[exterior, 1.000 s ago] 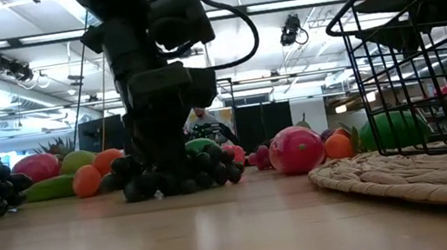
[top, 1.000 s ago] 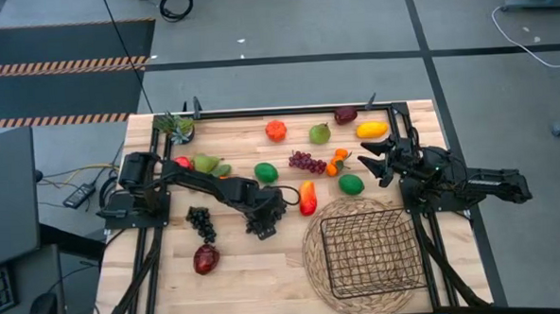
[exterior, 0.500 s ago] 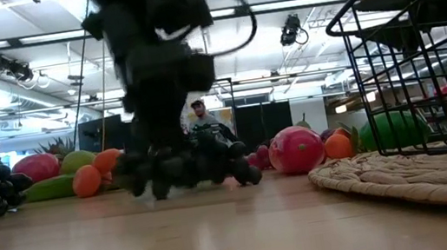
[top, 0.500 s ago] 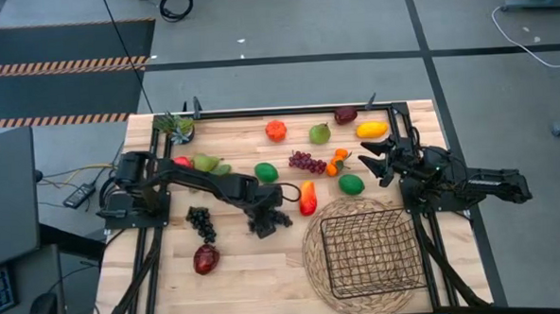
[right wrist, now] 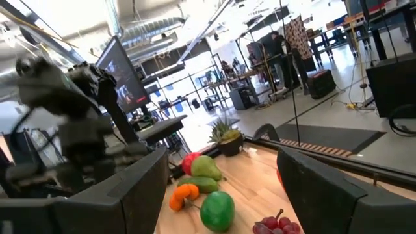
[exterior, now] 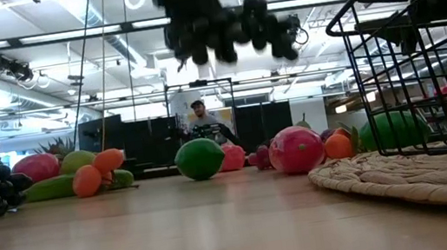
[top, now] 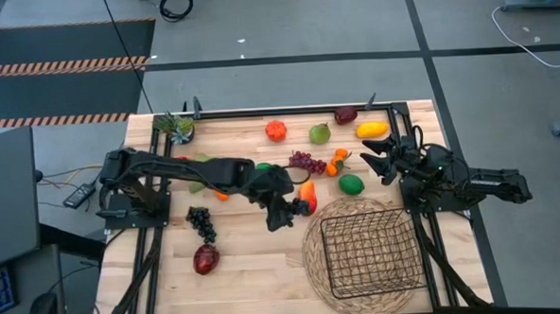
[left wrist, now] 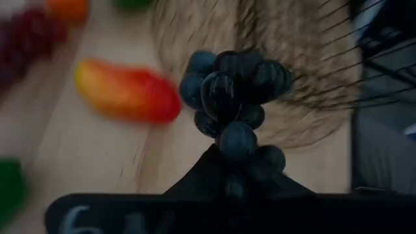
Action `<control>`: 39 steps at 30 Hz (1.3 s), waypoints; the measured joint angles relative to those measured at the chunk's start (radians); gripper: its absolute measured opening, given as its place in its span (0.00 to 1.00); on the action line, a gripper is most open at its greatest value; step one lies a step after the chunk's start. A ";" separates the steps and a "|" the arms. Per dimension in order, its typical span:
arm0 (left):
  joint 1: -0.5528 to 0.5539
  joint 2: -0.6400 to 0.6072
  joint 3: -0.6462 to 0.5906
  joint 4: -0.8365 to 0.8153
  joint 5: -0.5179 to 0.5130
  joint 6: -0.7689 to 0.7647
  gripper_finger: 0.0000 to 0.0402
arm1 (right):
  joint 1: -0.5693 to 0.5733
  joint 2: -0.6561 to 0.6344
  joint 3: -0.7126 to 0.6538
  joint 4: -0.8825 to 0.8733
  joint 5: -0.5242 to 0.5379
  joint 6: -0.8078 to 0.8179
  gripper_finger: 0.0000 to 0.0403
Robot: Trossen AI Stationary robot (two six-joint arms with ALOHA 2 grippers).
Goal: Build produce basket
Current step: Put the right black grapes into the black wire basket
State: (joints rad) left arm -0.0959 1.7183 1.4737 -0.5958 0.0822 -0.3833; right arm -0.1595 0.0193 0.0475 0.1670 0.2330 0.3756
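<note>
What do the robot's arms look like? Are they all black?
Yes, both are dark and jointed. The left arm and right arm are chunky black links. Each ends in a two-fingered black tool: left tool, right tool. The right tool's fingers look flat and wedge-shaped.

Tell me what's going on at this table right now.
The left gripper is shut on a dark grape bunch and holds it in the air, clear of the table, beside the wire basket on its woven mat. The basket looks empty. Other produce lies across the table's far side. The right gripper waits open, holding nothing.
</note>
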 joint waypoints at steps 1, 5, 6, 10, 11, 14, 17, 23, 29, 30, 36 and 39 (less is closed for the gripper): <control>-0.005 0.000 0.029 0.007 0.000 0.008 0.07 | 0.000 0.000 0.000 0.002 -0.003 0.000 0.72; -0.019 -0.002 0.111 0.015 -0.032 0.030 0.07 | 0.000 0.000 0.000 0.018 -0.009 0.015 0.72; -0.021 -0.002 0.121 0.032 -0.046 0.031 0.07 | 0.000 0.000 0.000 0.025 -0.012 0.015 0.72; -0.019 -0.002 0.126 0.128 -0.063 0.055 0.08 | 0.000 0.000 0.000 0.043 -0.018 0.016 0.72; -0.019 -0.001 0.126 0.150 -0.063 0.056 0.08 | 0.000 0.000 0.000 0.045 -0.018 0.018 0.72; -0.020 0.012 0.126 0.216 -0.063 0.057 0.07 | 0.000 0.000 0.000 0.049 -0.019 0.019 0.72; -0.026 0.033 0.126 0.268 -0.057 0.057 0.07 | 0.000 0.000 0.000 0.049 -0.019 0.019 0.72; -0.060 0.071 0.126 0.419 -0.030 0.107 0.08 | 0.000 0.000 0.000 0.054 -0.020 0.018 0.72; -0.105 0.111 0.126 0.513 -0.026 0.169 0.07 | 0.001 -0.001 0.000 0.071 -0.025 0.018 0.72; -0.110 0.124 0.126 0.531 -0.026 0.180 0.08 | 0.001 -0.001 0.000 0.071 -0.031 0.019 0.72; -0.124 0.202 0.126 0.591 -0.029 0.238 0.09 | 0.002 0.000 0.000 0.071 -0.048 0.028 0.72; -0.125 0.237 0.126 0.601 -0.029 0.240 0.09 | 0.002 0.000 0.000 0.063 -0.054 0.051 0.72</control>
State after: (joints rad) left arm -0.2210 1.9553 1.5993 0.0048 0.0533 -0.1437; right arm -0.1575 0.0196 0.0471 0.2302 0.1793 0.4263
